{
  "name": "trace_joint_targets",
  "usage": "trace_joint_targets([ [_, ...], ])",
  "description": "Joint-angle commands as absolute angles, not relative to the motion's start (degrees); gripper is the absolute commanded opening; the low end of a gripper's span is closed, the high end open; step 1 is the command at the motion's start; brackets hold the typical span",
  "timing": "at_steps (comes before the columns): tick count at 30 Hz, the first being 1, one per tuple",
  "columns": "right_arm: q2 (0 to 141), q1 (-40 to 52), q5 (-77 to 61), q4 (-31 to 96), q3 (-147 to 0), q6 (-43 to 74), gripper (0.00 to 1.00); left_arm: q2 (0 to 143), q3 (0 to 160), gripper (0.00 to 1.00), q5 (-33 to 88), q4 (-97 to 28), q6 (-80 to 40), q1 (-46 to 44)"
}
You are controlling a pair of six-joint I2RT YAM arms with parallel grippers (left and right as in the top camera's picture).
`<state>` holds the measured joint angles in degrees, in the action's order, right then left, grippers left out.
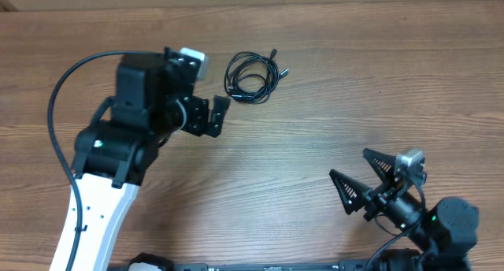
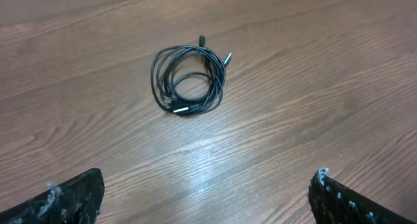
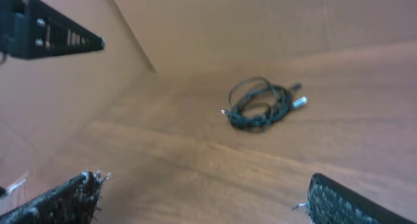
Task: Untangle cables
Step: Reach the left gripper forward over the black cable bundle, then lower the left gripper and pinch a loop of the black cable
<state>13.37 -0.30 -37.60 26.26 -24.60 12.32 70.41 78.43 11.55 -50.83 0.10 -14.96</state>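
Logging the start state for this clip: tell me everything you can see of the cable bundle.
The cable bundle is thin, black, flexible wire wound into a loose, roughly round coil of several overlapping loops. A few short ends stick out of it, two with small silvery plug tips and one with a dark plug. It lies flat on the wooden table, still tangled, toward the far side. Only the table touches it: the left claw is open and short of it.

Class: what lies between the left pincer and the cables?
Nothing but bare table: the left wrist view shows wood from the left pincer to the cables.
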Motion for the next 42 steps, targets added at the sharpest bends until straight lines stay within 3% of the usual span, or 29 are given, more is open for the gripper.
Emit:
trace_joint_targets([
  [1, 21.6, -0.1, -37.6, 32.0, -36.2, 8.6, 1.0, 73.8, 85.0, 0.99, 2.9, -53.8, -3.9, -19.6],
  [10, 48.4, -0.1, -29.7, 58.9, -67.8, 7.0, 1.0, 87.8, 104.4, 1.0, 0.0, -68.9, -5.8, -22.2],
  [16, 65.1, -0.1, -29.1, 70.7, -84.5, 7.9, 1.0, 95.0, 107.7, 0.98, 1.8, -70.2, -5.7, -22.3],
  [19, 70.2, -0.1, -36.2, 70.0, -85.9, 11.0, 1.0, 99.0, 107.7, 0.89, 2.4, -67.5, -2.0, -22.2],
  [29, 80.1, -0.1, -37.9, 69.6, -85.9, 10.4, 0.97, 113.8, 107.7, 0.8, 3.0, -52.3, -1.1, -21.5],
  [42, 80.6, -0.1, -31.8, 70.1, -85.9, 10.4, 0.98, 129.6, 107.7, 0.77, -0.7, -43.4, 0.0, -21.3],
])
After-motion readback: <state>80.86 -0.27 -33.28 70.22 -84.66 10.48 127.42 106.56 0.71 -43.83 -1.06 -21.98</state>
